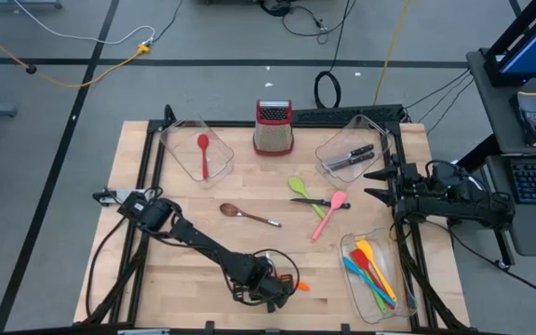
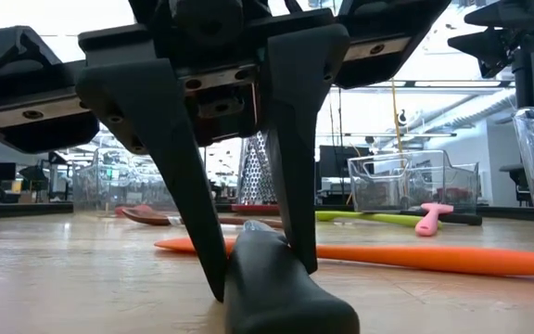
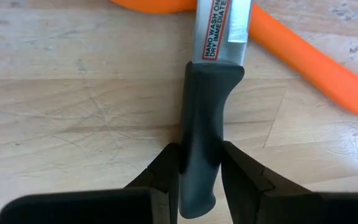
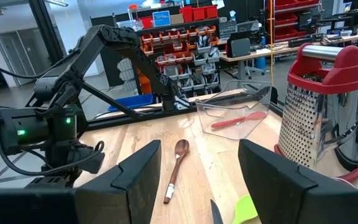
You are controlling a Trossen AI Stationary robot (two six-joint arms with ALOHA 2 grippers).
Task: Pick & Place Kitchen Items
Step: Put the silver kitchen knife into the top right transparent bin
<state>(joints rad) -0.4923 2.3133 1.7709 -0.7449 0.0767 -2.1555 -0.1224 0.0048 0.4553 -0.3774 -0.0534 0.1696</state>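
Observation:
A black-handled knife (image 3: 210, 112) lies near the table's front edge, its labelled blade (image 3: 221, 28) crossing over an orange utensil (image 3: 309, 56). My left gripper (image 1: 273, 288) stands over the knife's handle, shut on it. My right gripper (image 1: 372, 181) waits open at the table's right edge, level and touching nothing. Mid-table lie a brown wooden spoon (image 1: 245, 214), a green spoon (image 1: 302, 189), a pink spatula (image 1: 329, 212) and a dark knife (image 1: 310, 201). My left gripper pinches the knife's black handle (image 3: 197, 155) between its two fingers, toward the handle's free end. The fingers (image 2: 193, 213) come steeply from above and stand across the handle. The blade end rests over the orange utensil; I cannot tell whether the handle's butt is off the table.
A steel grater with a red top (image 1: 274, 127) stands at the back. Clear bins hold a red spoon (image 1: 203, 154) at back left, knives (image 1: 350, 156) at back right and several coloured utensils (image 1: 375, 270) at front right. Bare wood lies at the front left.

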